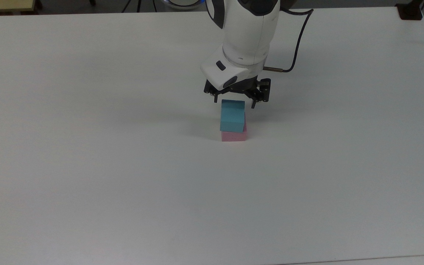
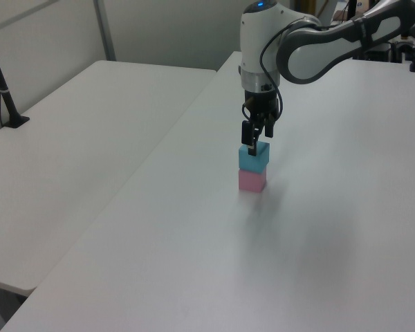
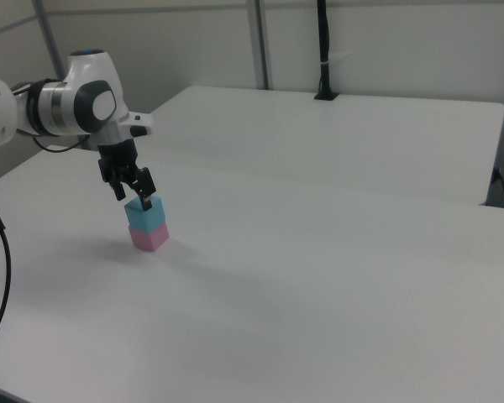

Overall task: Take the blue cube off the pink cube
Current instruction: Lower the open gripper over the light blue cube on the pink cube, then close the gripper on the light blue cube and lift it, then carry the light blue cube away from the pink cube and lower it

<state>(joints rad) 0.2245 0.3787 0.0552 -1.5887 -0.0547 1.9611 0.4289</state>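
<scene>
Approach step, grasp not made yet. The blue cube (image 1: 232, 115) sits stacked on the pink cube (image 1: 234, 136), roughly mid-table (image 1: 87, 165), a bit skewed on top: in the top view its front edge overhangs toward the top view's left and a sliver of pink shows down the right side.

The gripper (image 1: 235, 103) is directly over the stack, pointing straight down, fingers spread wider than the cube and holding nothing. In the top view the two fingertips (image 1: 253, 106) land either side of the blue cube's far top edge. In the left view the gripper (image 2: 253, 146) has its tips about level with the cube's top, and the right view gripper (image 3: 134, 199) agrees: at the top face, not down the sides.

My read on the next move: drop further so the pads bracket the blue cube's side faces, stopping above the seam so the pink one isn't caught. Then close, lift straight up, set it down clear of the pink cube.

Risk: with the skew, a finger may clip a corner and shove the stack.
</scene>
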